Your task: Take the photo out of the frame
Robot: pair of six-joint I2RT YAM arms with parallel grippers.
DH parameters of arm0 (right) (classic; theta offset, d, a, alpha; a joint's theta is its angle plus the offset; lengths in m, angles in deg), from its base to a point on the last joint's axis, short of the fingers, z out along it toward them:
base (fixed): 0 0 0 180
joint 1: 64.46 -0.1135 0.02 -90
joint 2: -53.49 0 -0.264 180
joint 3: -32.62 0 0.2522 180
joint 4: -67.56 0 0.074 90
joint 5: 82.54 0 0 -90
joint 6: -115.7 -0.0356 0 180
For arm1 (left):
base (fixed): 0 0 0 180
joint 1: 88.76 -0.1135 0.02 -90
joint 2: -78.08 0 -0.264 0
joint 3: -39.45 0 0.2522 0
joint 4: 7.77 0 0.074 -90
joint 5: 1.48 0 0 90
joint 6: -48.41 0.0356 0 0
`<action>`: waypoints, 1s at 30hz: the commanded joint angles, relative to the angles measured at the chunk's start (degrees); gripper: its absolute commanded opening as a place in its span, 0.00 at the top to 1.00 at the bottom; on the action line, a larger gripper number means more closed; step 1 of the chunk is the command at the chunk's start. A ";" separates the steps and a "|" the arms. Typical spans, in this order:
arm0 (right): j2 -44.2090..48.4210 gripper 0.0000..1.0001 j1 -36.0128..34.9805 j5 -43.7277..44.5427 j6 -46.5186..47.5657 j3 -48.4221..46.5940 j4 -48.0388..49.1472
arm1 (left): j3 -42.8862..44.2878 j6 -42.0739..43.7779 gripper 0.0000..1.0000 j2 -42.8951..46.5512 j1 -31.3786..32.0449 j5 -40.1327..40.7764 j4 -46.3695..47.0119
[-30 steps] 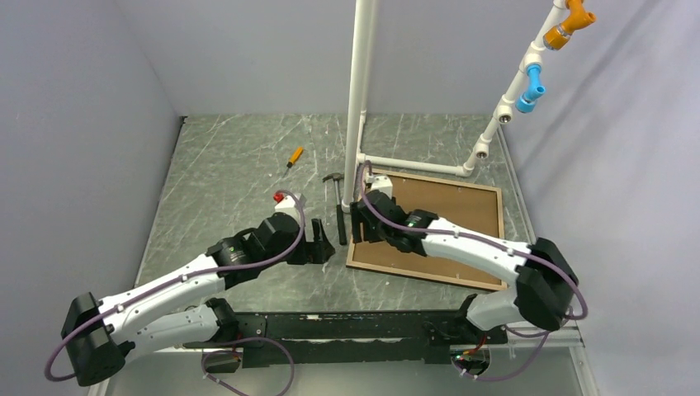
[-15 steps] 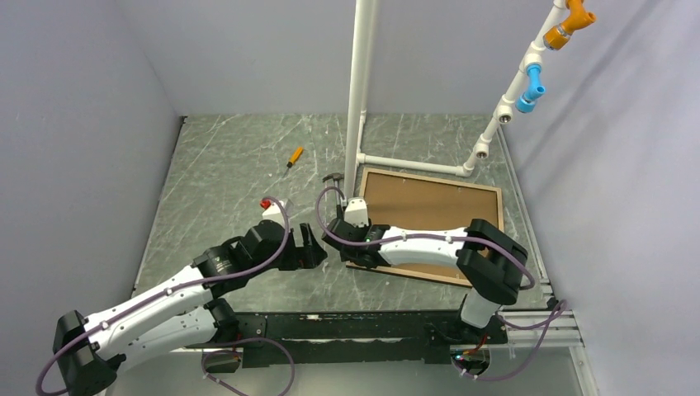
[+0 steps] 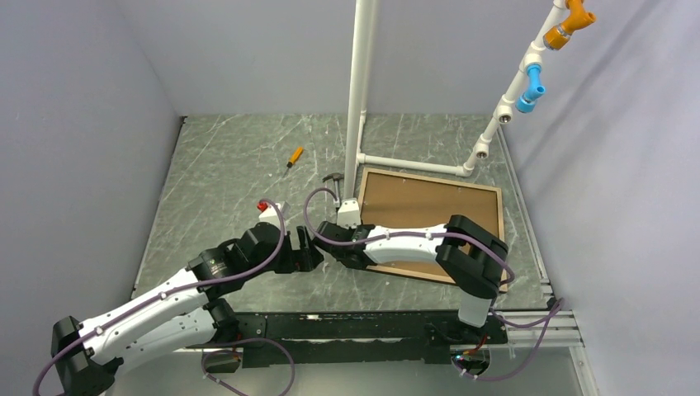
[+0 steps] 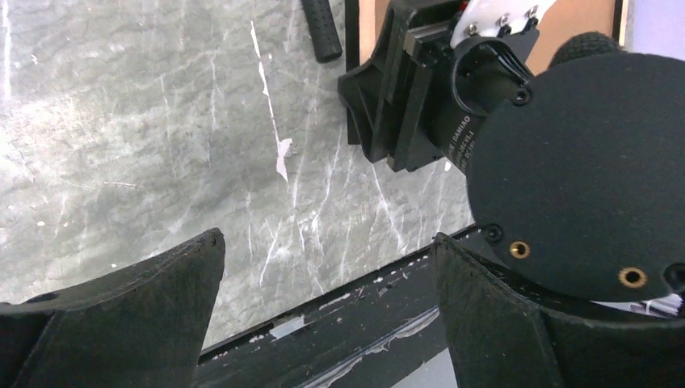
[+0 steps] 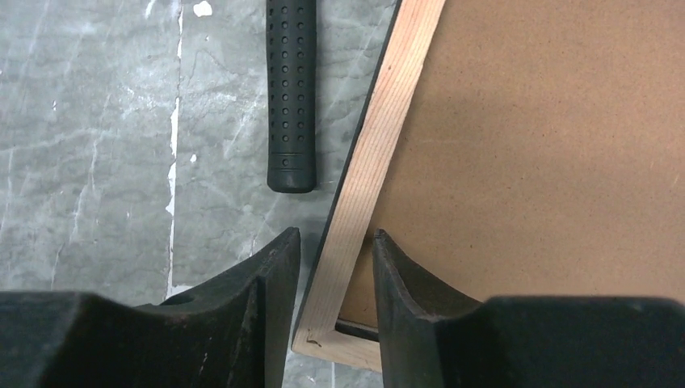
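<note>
The frame (image 3: 429,174) lies face down at the right, showing a pale wood back rail (image 5: 388,137) with a thin black outer edge. The photo's brown board back (image 3: 429,205) fills it; it also shows in the right wrist view (image 5: 549,145). The sunset side is hidden. My right gripper (image 5: 335,242) straddles the left rail just above the near-left corner, jaws narrowly apart, with a small gap on the outer side. In the top view the right gripper (image 3: 347,252) sits at that corner. My left gripper (image 4: 327,242) is wide open and empty over bare table, just left of it (image 3: 309,252).
A black-handled hammer (image 5: 291,89) lies just left of the frame's left rail, its head (image 3: 333,178) towards the back. An orange screwdriver (image 3: 294,156) lies farther back left. A white PVC pipe stand (image 3: 357,91) rises at the frame's back-left corner.
My right gripper has moved down the frame's left rail to the near-left corner, its arm folding back over the frame. My left gripper has drawn back slightly towards the near edge.
</note>
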 commanded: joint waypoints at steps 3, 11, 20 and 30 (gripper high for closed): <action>-0.13 0.66 -3.44 4.80 -4.70 2.45 -3.09 | 1.59 0.33 0.00 0.49 0.09 -0.17 2.05; 7.26 0.81 -7.93 2.32 -4.25 9.46 0.28 | 2.36 0.63 0.01 -1.21 0.10 -0.40 1.86; 16.08 0.64 -10.15 2.19 -2.38 10.26 -3.05 | 4.61 1.45 0.01 -3.54 -1.13 0.42 0.70; 35.59 0.05 -3.80 0.28 13.49 8.99 -0.06 | 11.33 6.16 0.00 -9.42 -15.48 -4.05 -3.17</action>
